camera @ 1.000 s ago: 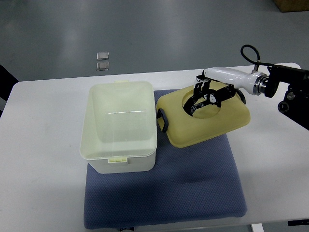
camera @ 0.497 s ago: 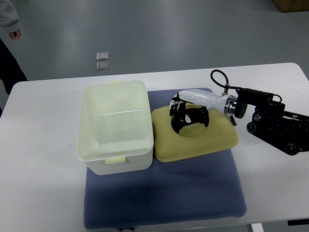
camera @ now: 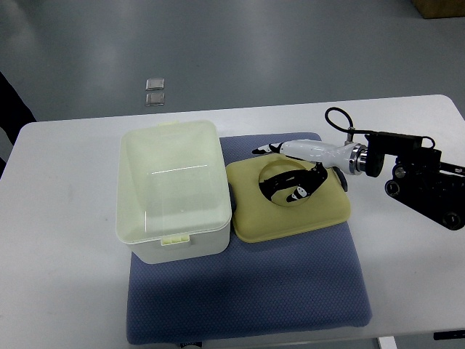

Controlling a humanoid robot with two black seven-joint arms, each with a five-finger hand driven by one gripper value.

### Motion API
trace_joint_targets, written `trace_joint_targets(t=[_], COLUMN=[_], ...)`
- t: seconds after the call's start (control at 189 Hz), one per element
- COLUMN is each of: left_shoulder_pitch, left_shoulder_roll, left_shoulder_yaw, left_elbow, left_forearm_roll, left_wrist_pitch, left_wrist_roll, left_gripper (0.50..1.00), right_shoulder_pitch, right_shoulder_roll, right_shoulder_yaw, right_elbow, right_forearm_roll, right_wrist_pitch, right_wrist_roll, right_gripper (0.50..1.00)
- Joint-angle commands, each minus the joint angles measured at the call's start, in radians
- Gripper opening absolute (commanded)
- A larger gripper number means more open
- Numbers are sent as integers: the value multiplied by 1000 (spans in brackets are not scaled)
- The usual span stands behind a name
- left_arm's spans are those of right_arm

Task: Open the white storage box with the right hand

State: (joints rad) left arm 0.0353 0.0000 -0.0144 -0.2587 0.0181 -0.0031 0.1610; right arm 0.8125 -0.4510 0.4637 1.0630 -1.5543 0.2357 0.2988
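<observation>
The white storage box (camera: 174, 190) stands open-topped on the left part of a blue mat (camera: 247, 291). Its pale yellow lid (camera: 290, 217) lies flat on the mat, right beside the box's right wall. My right hand (camera: 288, 174) hovers over the round recess in the lid's middle. A black handle spans that recess, and the hand's black fingers point left past the lid's far edge. The white forearm runs right to a black arm at the table's right side. I cannot see whether the fingers touch the lid.
The mat lies on a white table (camera: 65, 240). Two small grey squares (camera: 154, 92) lie on the floor beyond the table. A person's dark clothing (camera: 9, 98) shows at the left edge.
The lid, held tilted further right earlier, came down left against the box and now lies flat. My right hand's fingers have spread apart. The person at the upper left has stepped mostly out.
</observation>
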Motion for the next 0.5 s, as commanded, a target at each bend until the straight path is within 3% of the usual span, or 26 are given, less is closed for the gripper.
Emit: trace_joint_targets(t=[0.0,0.127,0.27,0.392,0.492], left_shoulder_pitch=[0,0,0,0,0], left_shoulder_roll=[0,0,0,0,0], left_shoulder_yaw=[-1,-1,1,1,-1], left_elbow=[1,-1,-2,-4,-2], left_forearm_roll=[-1,-1,0,0,0], left_wrist_pitch=[0,0,0,0,0], left_wrist_roll=[0,0,0,0,0], left_gripper=[1000,1000,1000,1000,1000], right_shoulder_pitch=[34,80,96,94,96], right_shoulder_roll=[-61,-107,-51,69,161], right_shoulder_yaw=[4,39,207,340,431], right_elbow=[38,32,-29,-97,-227], right_forearm_roll=[8,26,237,523,868], right_wrist_pitch=[31,42,20,4,-30], right_wrist_roll=[0,0,-14,-113,-231], right_gripper=[934,932,932,932,932])
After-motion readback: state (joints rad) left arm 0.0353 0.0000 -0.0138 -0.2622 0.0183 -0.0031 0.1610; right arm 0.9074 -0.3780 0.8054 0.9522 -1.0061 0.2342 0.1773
